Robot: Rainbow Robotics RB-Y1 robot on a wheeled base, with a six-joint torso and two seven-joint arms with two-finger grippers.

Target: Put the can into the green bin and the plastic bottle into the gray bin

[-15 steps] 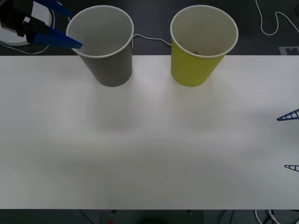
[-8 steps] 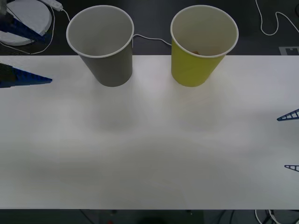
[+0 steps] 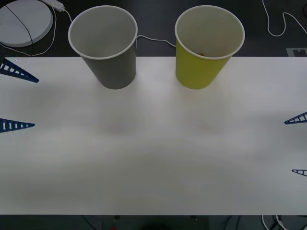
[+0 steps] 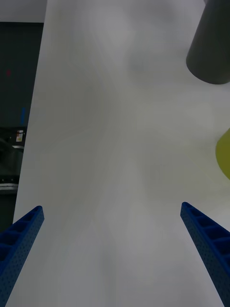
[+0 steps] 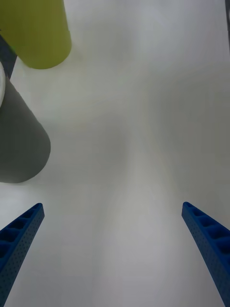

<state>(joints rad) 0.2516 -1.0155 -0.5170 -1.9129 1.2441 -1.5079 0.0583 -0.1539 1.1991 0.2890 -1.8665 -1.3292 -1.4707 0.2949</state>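
left claw (image 3: 17, 98) now lower, off smooth gray bin (image 3: 103, 43)

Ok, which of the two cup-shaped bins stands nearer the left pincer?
The gray paper-cup-shaped bin. It stands on the left half of the white table, toward the open left pincer; the yellow-green paper-cup-shaped bin stands farther right.

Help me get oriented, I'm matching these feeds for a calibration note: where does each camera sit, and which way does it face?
Front view: above the arms, looking down at the white table; left gripper and right gripper fingertips at the edges.
Right wrist view: on the right wrist, facing across the table; its open blue fingers at the corners.
Left wrist view: likewise, its fingers open.
Shared: gray bin and green bin appear in all three.
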